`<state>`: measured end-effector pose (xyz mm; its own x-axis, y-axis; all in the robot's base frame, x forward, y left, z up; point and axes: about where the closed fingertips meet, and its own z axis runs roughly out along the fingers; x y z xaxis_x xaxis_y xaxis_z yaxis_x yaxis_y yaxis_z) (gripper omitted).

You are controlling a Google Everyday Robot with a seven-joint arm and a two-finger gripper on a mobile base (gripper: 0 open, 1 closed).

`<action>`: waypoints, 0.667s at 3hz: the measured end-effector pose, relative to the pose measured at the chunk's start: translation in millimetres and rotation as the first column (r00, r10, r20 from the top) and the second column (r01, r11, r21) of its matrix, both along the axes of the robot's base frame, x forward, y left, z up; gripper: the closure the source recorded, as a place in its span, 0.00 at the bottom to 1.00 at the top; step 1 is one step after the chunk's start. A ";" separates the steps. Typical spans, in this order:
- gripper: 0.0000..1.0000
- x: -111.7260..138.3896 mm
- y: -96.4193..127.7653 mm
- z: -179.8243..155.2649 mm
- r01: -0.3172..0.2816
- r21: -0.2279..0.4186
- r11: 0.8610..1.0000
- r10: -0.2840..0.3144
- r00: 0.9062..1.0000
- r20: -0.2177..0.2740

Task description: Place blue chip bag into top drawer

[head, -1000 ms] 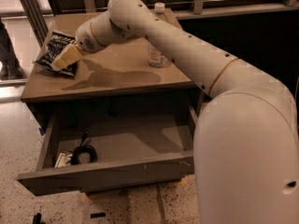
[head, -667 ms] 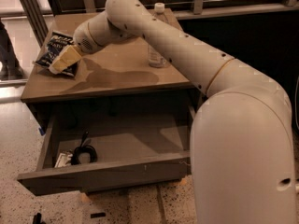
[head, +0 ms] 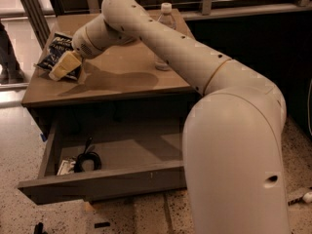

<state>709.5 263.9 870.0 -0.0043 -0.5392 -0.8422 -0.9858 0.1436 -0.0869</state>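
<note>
The blue chip bag [head: 52, 48] lies at the far left of the table top [head: 131, 74], dark navy with white lettering. My gripper [head: 62, 67] is at the end of the long cream arm and rests on or just over the bag's near right edge, hiding part of it. The top drawer [head: 105, 183] is pulled open below the table top. Its grey-brown floor shows.
A coiled black cable [head: 87, 161] and a small white item [head: 65, 167] lie in the drawer's left front corner. A clear water bottle [head: 165, 33] stands toward the right side of the table. A person's legs [head: 7, 52] stand at the left edge.
My gripper has shifted slightly down and to the left over the bag's near edge. The bag and the drawer have not visibly moved.
</note>
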 end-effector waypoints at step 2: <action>0.15 4.0 15.5 -22.4 -0.009 -0.081 0.997 0.010 1.000 0.020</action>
